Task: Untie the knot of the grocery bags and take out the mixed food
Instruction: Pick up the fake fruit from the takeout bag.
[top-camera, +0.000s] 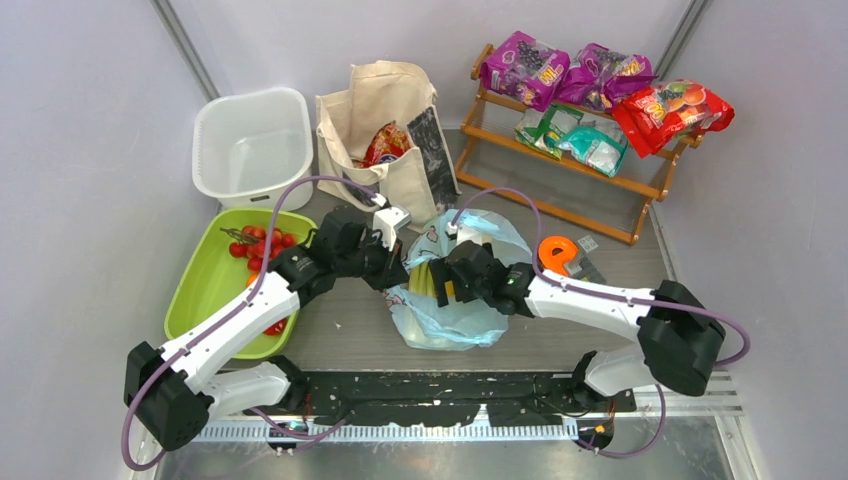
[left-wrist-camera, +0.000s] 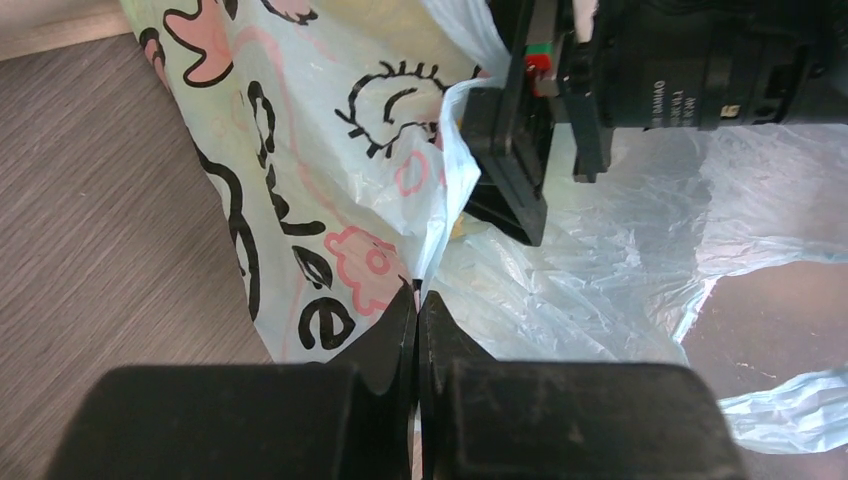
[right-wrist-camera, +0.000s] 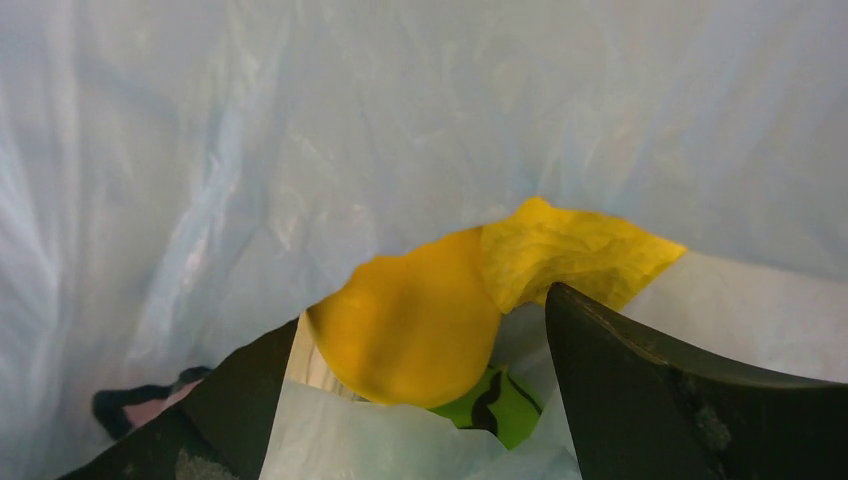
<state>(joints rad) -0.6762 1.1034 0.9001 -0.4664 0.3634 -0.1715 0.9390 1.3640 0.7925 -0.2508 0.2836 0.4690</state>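
finishes: plastic film, cloth, wood
blue bag is showing thin, crinkly, semi-glossy film; tote is reading as matt woven cloth; tabletop is looking matt, wood-grained; rack is showing smooth varnished wood

one light-blue plastic bag, one cream canvas tote, one white tub, one green tray, one wooden rack holding two purple packets, two teal-green packets and one red packet, one red-orange packet in the tote, and two robot arms.
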